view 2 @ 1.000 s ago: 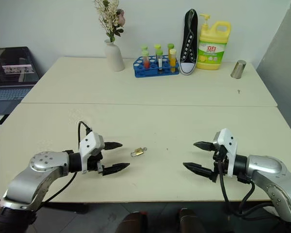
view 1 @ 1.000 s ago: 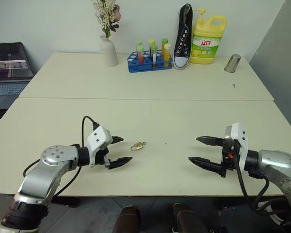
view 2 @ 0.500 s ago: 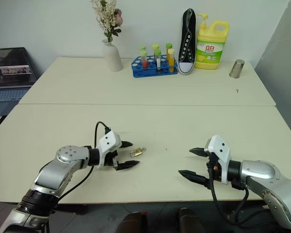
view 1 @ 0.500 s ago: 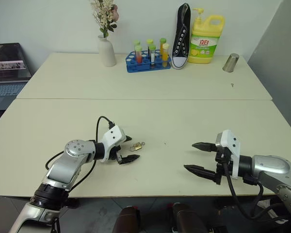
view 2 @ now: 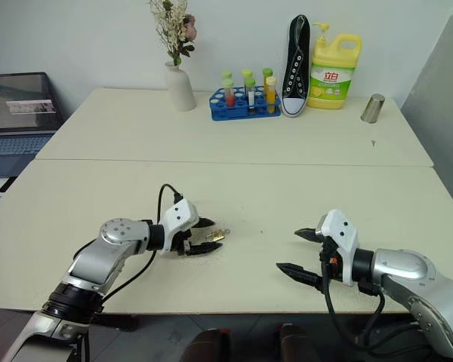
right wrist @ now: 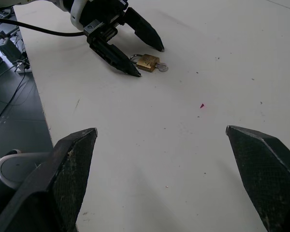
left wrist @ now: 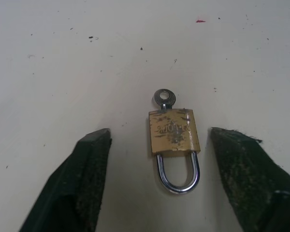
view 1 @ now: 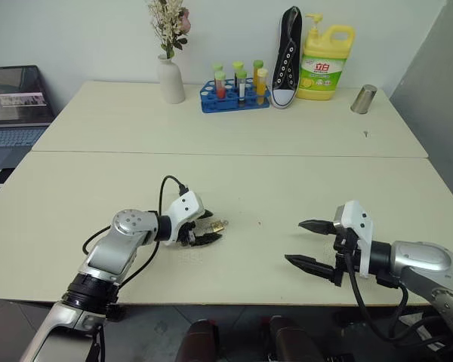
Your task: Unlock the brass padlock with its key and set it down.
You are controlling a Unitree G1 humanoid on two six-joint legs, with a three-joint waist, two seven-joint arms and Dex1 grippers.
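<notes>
Brass padlock (left wrist: 173, 133) lies flat on table (view 1: 287, 181), key (left wrist: 164, 98) inserted, between left gripper's (left wrist: 157, 181) spread fingers, untouched. Right gripper (view 1: 308, 242) well apart, spread, empty. Blue rack (view 1: 234, 100) holds tubes at back.

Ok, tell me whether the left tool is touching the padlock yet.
Apart. The left wrist view shows the padlock lying on the table between the left tool's fingers, with bare tabletop showing on both sides.

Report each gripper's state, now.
Left gripper: open, fingers either side of the brass padlock, not touching it.
Right gripper: open, holding nothing.
</notes>
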